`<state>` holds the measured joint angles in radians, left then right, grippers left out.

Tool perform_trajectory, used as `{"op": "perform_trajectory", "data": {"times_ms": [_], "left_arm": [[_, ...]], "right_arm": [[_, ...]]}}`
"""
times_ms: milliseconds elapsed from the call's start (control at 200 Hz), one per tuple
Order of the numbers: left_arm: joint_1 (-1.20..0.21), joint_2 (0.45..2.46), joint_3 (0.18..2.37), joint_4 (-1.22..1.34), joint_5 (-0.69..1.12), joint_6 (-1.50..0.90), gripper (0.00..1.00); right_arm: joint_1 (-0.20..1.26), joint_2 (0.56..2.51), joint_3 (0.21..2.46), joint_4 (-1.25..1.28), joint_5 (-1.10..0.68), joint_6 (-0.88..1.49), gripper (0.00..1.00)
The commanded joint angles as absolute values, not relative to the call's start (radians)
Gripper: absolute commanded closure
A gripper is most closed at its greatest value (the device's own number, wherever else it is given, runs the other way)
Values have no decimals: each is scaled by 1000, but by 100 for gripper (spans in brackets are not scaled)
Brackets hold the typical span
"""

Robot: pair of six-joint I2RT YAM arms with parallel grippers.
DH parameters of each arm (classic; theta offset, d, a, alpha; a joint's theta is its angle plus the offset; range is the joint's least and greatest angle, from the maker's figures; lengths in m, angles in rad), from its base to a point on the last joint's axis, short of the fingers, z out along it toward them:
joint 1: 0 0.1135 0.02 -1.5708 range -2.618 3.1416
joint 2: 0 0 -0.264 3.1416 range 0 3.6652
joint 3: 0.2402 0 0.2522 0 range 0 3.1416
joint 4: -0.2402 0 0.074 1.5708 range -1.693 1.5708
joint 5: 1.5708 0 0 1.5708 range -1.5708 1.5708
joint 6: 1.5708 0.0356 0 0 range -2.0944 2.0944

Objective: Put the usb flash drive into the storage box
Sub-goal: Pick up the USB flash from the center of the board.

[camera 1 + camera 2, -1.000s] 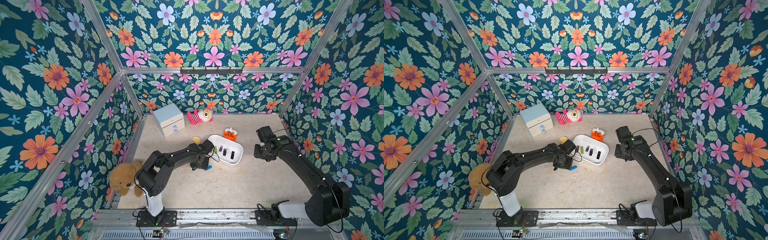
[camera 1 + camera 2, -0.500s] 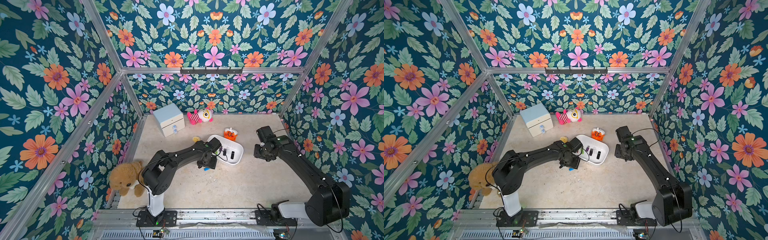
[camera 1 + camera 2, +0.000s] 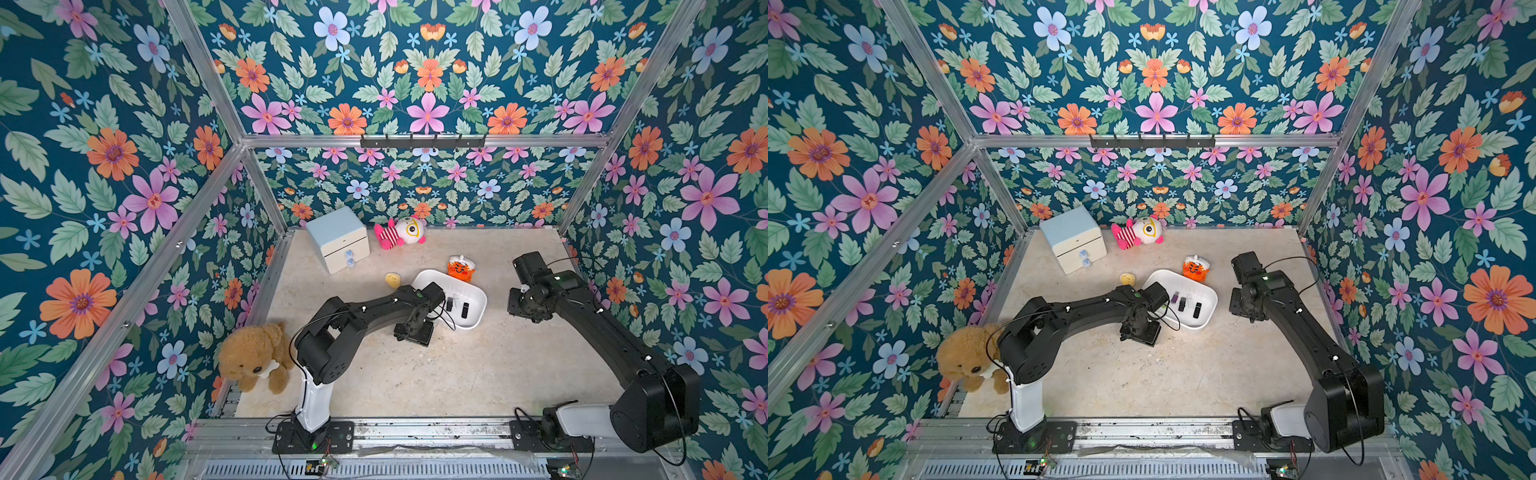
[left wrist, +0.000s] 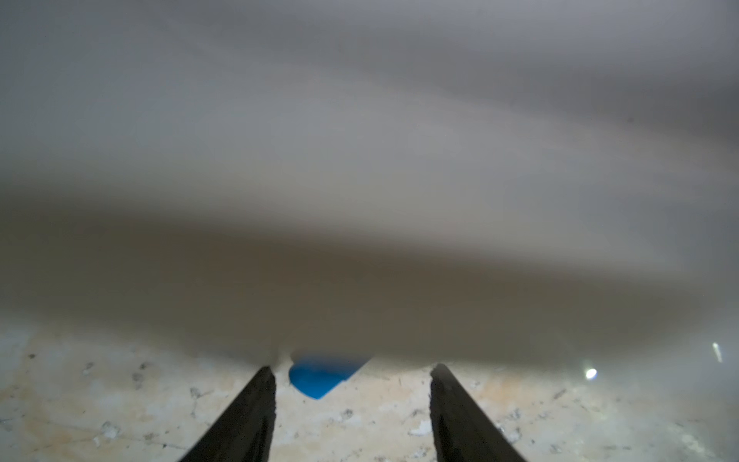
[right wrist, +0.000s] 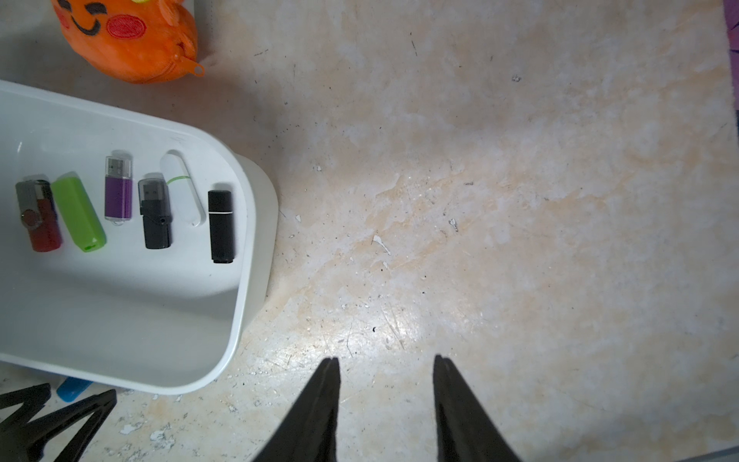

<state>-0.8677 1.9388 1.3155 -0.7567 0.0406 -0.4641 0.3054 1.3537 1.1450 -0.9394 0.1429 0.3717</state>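
The storage box (image 3: 478,309) (image 3: 1211,306) is a shallow white tray in the middle of the table. Several usb flash drives lie in it, among them a green one (image 5: 78,214), a purple one (image 5: 118,194) and a black one (image 5: 220,226). A blue usb flash drive (image 4: 320,378) (image 5: 74,387) lies on the table against the box's near wall (image 4: 360,200), partly under the rim. My left gripper (image 4: 352,368) (image 3: 413,332) stands open, low over the table, fingers either side of the blue drive without touching it. My right gripper (image 5: 386,359) (image 3: 519,303) hangs open and empty over bare table right of the box.
An orange tiger plush (image 3: 460,268) (image 5: 128,36) sits just behind the box, a small yellow thing (image 3: 392,279) at its left. A pale-blue-topped drawer cabinet (image 3: 338,239) and a pink striped plush (image 3: 399,232) stand at the back. A teddy bear (image 3: 253,357) sits near the left arm's base.
My left gripper has moved right along the box's near side and now covers the blue drive in the top views; its jaws opened slightly. The right arm has not moved.
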Motion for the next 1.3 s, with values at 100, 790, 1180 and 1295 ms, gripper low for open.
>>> {"op": "perform_trajectory", "data": {"times_ms": [100, 790, 1180, 1295], "left_arm": [[-867, 1927, 1285, -729, 16, -433, 36], [-884, 1899, 1258, -686, -12, -408, 38], [-893, 1884, 1199, -627, 28, -405, 41], [-899, 1882, 1200, -621, 31, -416, 44]], "right_arm": [[306, 1350, 1147, -947, 152, 368, 58], [306, 1353, 1154, -949, 150, 364, 58], [306, 1355, 1155, -950, 150, 362, 58], [306, 1356, 1157, -948, 150, 363, 58]]}}
